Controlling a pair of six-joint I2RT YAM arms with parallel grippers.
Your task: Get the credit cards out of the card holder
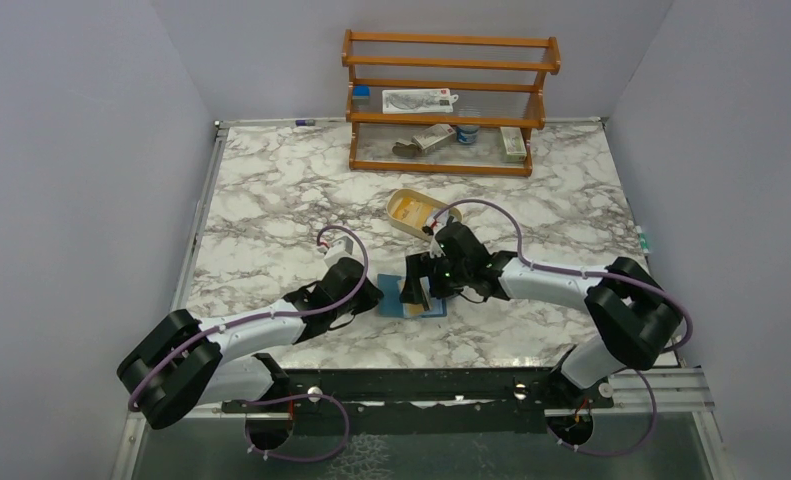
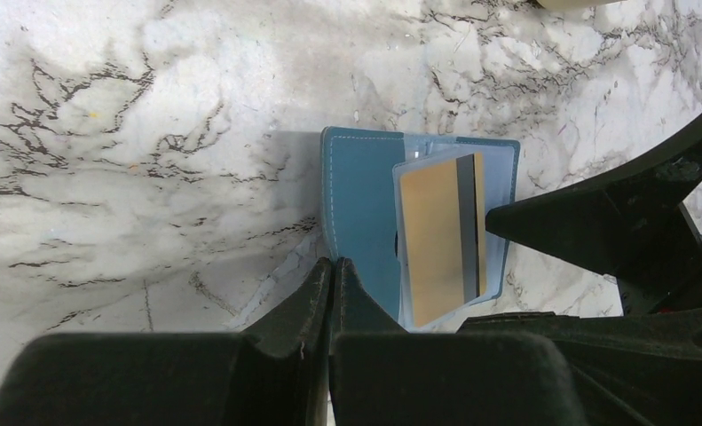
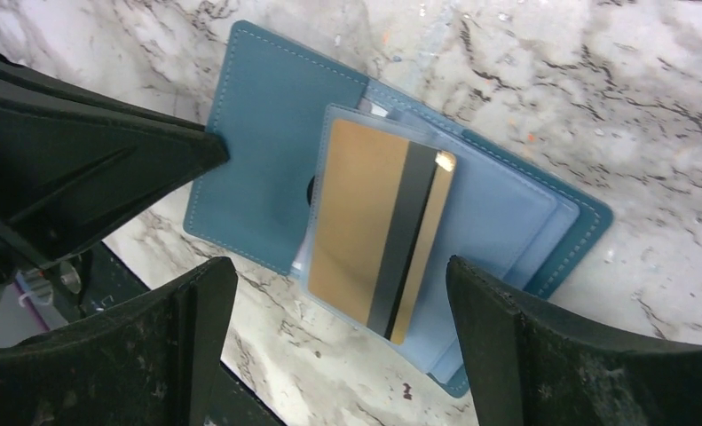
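The teal-blue card holder (image 3: 267, 133) lies open on the marble, also seen in the left wrist view (image 2: 360, 204) and the top view (image 1: 411, 302). A gold credit card with a dark stripe (image 3: 365, 213) sits in a clear sleeve over its pale blue inside. My left gripper (image 2: 332, 263) is shut, its tips touching the teal flap's edge. My right gripper (image 3: 336, 271) is open, jaws wide on either side of the card's end, holding nothing.
An oval tan tray with yellow inside (image 1: 416, 212) stands just behind the arms' working spot. A wooden rack (image 1: 449, 100) with small items stands at the table's back. The table's front edge (image 1: 451, 370) is close to the card holder.
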